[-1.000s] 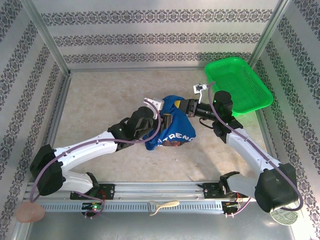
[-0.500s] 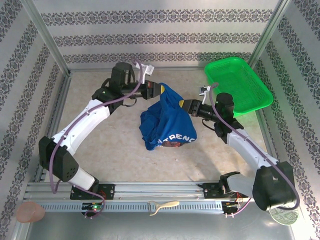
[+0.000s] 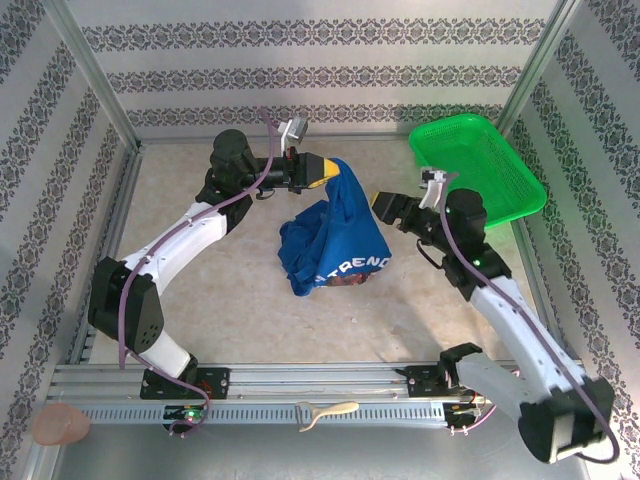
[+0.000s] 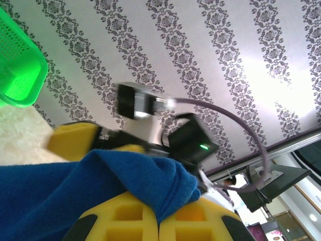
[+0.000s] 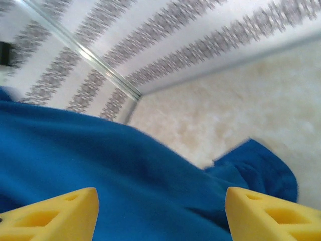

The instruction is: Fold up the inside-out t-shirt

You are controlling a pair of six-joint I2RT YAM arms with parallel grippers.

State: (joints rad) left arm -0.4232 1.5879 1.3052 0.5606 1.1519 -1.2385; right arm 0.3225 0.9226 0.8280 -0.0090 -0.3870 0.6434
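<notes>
Since a second ago, the right fingers (image 3: 384, 204) have let go and now stand spread, drawn back just beside the t-shirt (image 3: 340, 235). Left fingers (image 3: 321, 171) pinch its upper edge, held high, probably so it hangs free for re-gripping. Its long axis slants from that pinch down to a heap on the bench (image 3: 200, 290), lettering lowest.

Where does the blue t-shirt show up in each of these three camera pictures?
Top external: royal-blue cotton t-shirt mid-table, top corner held by the left gripper.
Left wrist: t-shirt lower left, pinched between yellow fingers.
Right wrist: t-shirt across the lower left.
Shared landmark: the patterned grey-and-white wall.
</notes>
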